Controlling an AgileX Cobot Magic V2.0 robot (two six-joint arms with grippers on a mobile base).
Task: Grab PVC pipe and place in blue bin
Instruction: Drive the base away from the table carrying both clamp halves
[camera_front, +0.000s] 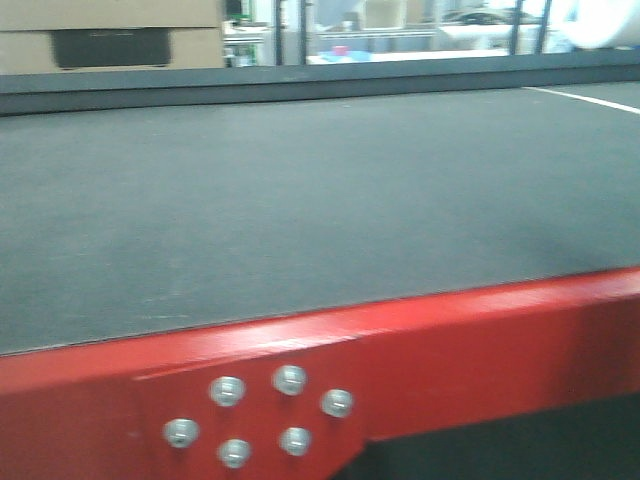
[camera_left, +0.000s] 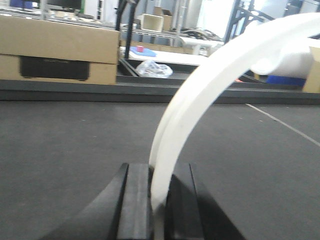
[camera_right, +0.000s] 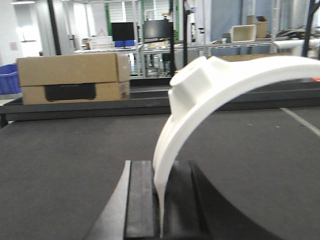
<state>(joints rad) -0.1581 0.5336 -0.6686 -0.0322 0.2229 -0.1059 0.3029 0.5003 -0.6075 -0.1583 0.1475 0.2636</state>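
In the right wrist view my right gripper (camera_right: 165, 167) is shut on the PVC pipe (camera_right: 210, 100), a thick white curved clamp piece with a squared tab at its upper end. It arcs up and to the right above the dark mat. In the left wrist view my left gripper (camera_left: 159, 170) is shut on a thinner white curved strap (camera_left: 200, 100) that also arcs up to the right; its far end is blurred. A blue bin (camera_right: 9, 79) shows far off at the left edge of the right wrist view. Neither gripper shows in the front view.
The dark grey table mat (camera_front: 300, 200) has a red metal front frame (camera_front: 450, 340) with several bolts. A cardboard box (camera_right: 75, 77) stands past the mat's far edge, also in the left wrist view (camera_left: 60, 50). Shelving and clutter lie beyond.
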